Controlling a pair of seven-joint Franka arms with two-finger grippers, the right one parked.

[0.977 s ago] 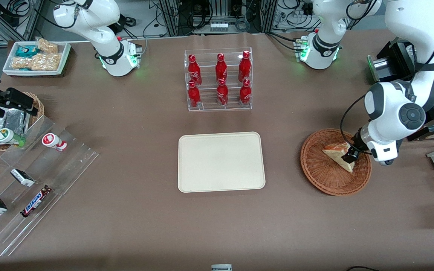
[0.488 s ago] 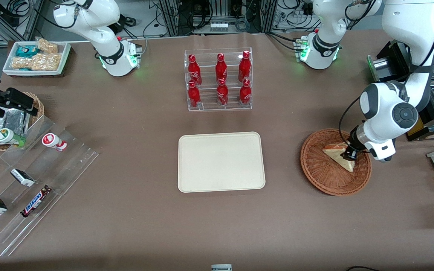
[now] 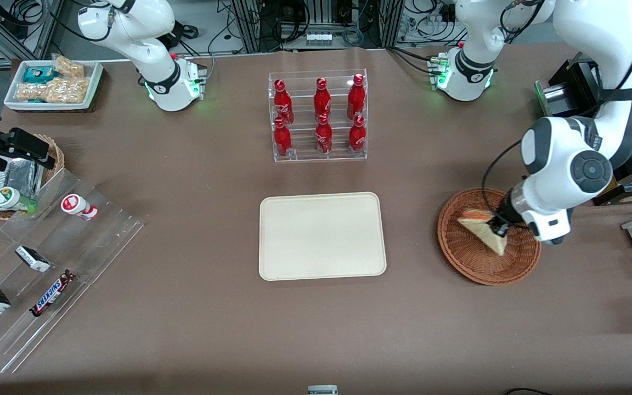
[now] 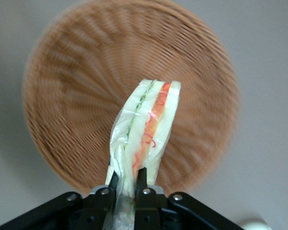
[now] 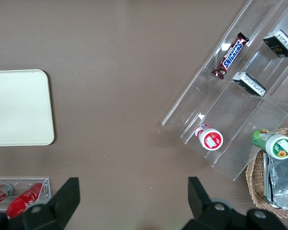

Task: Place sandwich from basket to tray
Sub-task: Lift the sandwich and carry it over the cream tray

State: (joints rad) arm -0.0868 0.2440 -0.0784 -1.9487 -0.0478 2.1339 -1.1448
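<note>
Where it lay flat a second ago, sandwich (image 3: 480,232) now raised above wicker basket (image 3: 469,262), gripper (image 3: 498,228) clenched on its end, wrist view showing fingers (image 4: 142,178) pinching wrap, tray (image 3: 321,236) bare.

Left arm reaches down from its base, elbow raised, wrist bent toward the counter. Gripper (image 3: 498,226) hangs above the basket (image 3: 472,263), fingers (image 4: 141,178) pinched close together on one corner of the sandwich (image 4: 146,129), which is held clear of the weave.
</note>
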